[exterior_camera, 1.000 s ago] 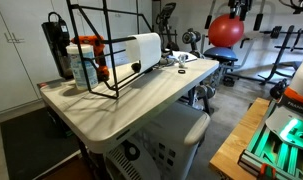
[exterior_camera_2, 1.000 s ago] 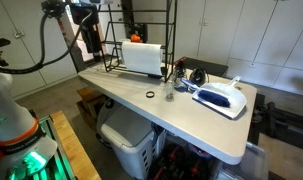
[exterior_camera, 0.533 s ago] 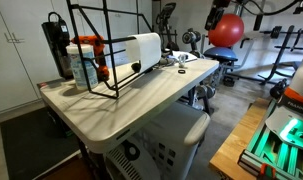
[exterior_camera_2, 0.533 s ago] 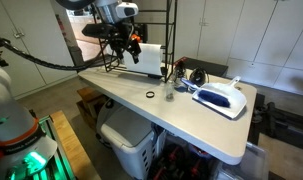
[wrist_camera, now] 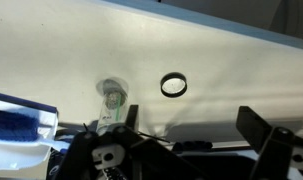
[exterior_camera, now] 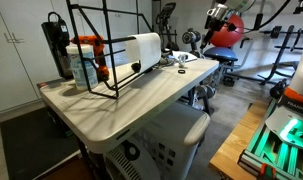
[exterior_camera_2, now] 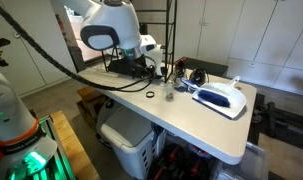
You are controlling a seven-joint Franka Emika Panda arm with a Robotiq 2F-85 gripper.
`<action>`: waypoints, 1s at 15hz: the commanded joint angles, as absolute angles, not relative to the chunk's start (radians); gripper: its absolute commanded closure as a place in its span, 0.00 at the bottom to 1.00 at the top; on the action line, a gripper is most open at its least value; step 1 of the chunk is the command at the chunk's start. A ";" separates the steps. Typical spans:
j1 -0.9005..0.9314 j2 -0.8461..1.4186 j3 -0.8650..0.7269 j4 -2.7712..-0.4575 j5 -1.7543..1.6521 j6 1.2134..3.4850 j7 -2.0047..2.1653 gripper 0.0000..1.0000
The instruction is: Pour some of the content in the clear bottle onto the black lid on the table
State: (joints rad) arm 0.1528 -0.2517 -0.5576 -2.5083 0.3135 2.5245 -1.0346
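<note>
Gripper (wrist_camera: 181, 150) spread wide, above small flat round black lid (wrist_camera: 173, 85) | small clear colourless bottle (wrist_camera: 113, 97) upright, just beside lid

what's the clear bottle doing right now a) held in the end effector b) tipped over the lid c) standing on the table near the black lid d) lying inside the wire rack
C: the clear bottle stands upright on the table, apart from the black lid, with nothing gripping it.
</note>
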 commanded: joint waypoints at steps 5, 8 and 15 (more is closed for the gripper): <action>0.089 -0.174 -0.493 -2.466 0.407 2.513 -1.124 0.00; 0.076 -0.088 -0.492 -2.410 0.536 2.463 -1.290 0.00; -0.105 0.164 -0.338 -2.247 0.852 2.445 -1.664 0.00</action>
